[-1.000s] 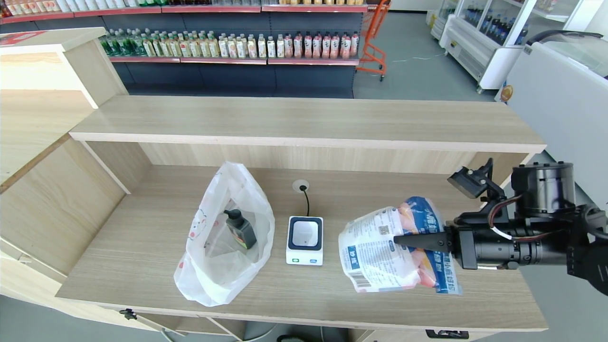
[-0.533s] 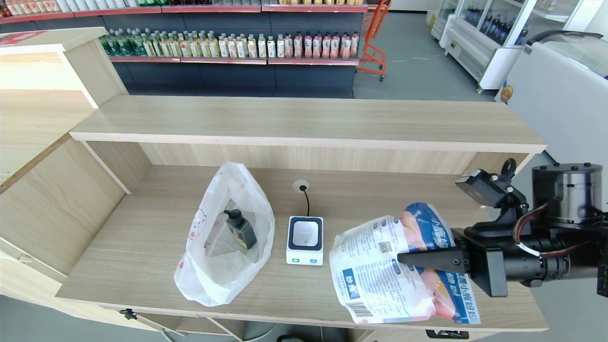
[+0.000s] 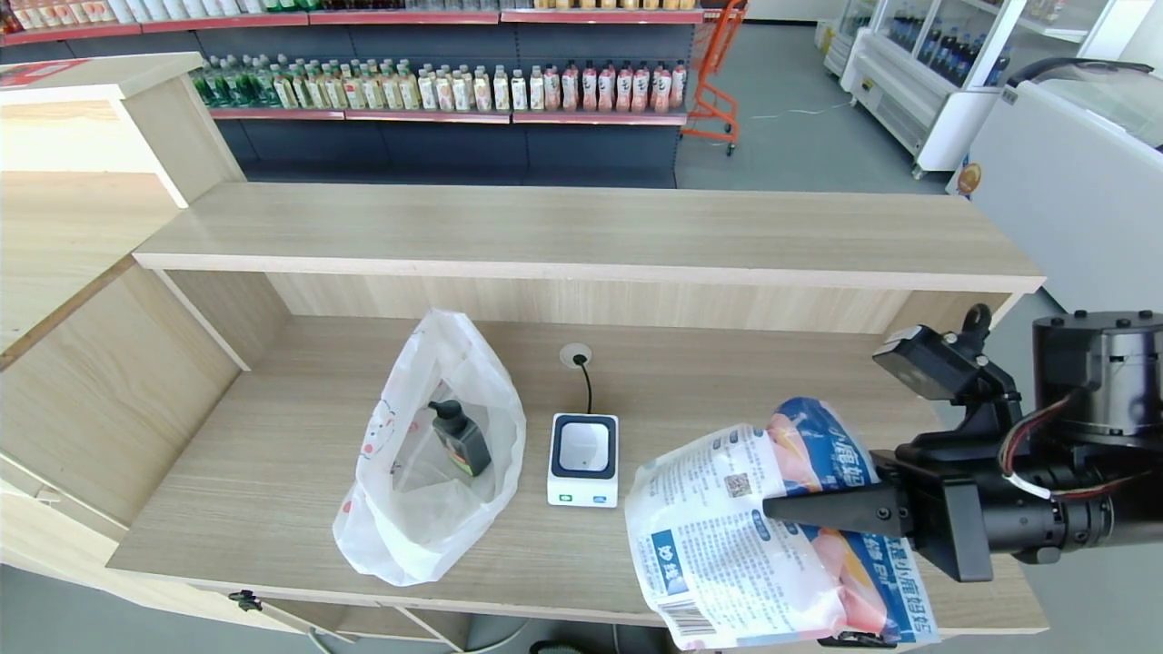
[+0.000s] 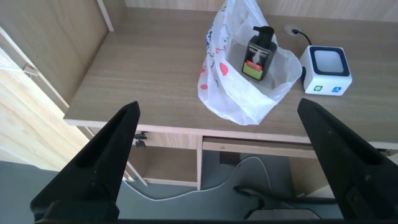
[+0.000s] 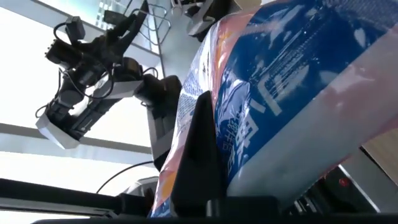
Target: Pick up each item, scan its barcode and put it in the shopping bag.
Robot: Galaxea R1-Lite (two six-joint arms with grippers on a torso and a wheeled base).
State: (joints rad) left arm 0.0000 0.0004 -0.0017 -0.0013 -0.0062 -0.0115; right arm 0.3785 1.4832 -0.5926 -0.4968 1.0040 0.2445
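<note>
Wooden counter (image 3: pixel 254 454), shopping bag (image 3: pixel 400 536), scanner (image 3: pixel 582 459), packet (image 3: pixel 718 545) between right jaws

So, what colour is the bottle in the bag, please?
The bottle is black; left wrist view.

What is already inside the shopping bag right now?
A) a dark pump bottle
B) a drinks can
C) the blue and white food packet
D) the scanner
A: a dark pump bottle stands inside the white shopping bag, while the food packet is held in the right gripper, outside the bag.
</note>
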